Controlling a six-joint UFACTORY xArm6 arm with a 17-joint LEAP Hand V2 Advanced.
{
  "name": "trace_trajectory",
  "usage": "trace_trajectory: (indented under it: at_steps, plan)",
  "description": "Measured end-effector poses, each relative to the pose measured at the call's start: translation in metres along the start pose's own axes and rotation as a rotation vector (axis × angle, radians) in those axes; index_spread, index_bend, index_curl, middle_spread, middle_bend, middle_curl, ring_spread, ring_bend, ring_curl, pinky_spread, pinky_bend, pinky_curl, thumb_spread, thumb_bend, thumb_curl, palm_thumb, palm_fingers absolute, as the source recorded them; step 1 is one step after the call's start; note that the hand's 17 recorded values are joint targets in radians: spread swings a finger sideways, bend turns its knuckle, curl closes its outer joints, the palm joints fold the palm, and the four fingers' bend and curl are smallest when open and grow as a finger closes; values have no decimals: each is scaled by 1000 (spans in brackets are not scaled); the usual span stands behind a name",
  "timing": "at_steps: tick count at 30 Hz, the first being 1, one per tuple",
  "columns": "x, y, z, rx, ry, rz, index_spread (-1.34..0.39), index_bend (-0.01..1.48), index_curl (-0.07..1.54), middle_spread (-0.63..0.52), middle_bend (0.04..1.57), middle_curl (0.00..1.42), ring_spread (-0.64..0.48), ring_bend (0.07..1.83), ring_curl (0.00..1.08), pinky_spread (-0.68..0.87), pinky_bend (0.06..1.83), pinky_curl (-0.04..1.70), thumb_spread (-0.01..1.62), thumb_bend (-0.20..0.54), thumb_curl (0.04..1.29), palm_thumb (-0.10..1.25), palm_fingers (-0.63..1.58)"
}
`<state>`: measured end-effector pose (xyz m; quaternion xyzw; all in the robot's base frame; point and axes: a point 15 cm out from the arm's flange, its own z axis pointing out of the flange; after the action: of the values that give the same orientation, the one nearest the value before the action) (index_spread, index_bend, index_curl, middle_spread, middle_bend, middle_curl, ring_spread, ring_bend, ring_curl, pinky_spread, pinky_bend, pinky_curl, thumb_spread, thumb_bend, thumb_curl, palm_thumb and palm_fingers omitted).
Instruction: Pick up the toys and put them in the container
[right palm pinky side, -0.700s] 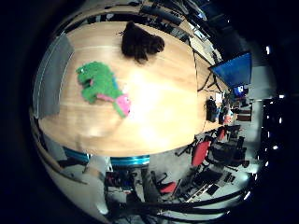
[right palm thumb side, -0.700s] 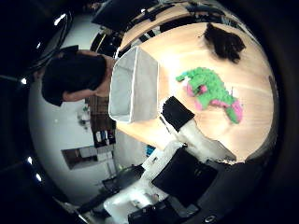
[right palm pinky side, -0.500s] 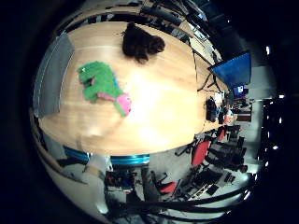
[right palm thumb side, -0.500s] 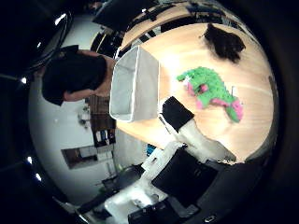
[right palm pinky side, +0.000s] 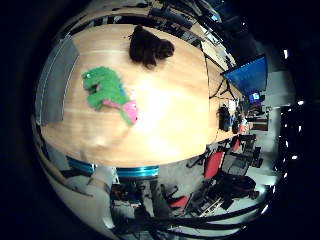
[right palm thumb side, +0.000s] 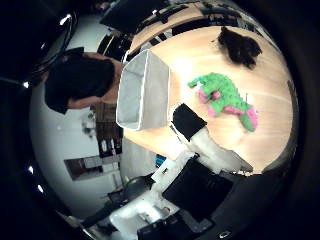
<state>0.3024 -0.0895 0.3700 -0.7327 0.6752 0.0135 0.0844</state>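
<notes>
A green plush toy with a pink end (right palm pinky side: 108, 92) lies on the light wooden table (right palm pinky side: 170, 120). A dark brown furry toy (right palm pinky side: 150, 45) lies further along the table, away from the green one. The grey mesh container (right palm thumb side: 143, 92) stands on the table beside the green toy (right palm thumb side: 224, 98). The dark toy also shows in the right thumb side palm view (right palm thumb side: 240, 45). My hand (right palm thumb side: 190, 150) is well above the table, and its white and black parts reach in at the edge of the right thumb side palm view. Its fingers do not show clearly.
A person in dark clothing (right palm thumb side: 80, 80) sits just behind the container. Office chairs with red parts (right palm pinky side: 215, 165) and a blue screen (right palm pinky side: 250, 75) stand beyond the table's edge.
The whole picture has shifted only slightly, so the camera has moved a little. The toys and the container lie where they were.
</notes>
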Motion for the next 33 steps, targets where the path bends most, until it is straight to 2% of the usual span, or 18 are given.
trace_trajectory:
  at_steps: [4,20,33]
  plan:
    - [13,-15,10,27,28,5,-474,150,299,-152,198,360,-127,499,233,297,438,190,1028,-21,285,466,423]
    - [23,-57,108,-58,36,-50,-466,160,275,-178,245,377,-174,585,251,290,493,189,989,-27,299,491,395]
    - [37,-61,158,-148,43,-49,-464,166,285,-180,254,378,-174,596,247,283,513,183,984,-27,302,503,368]
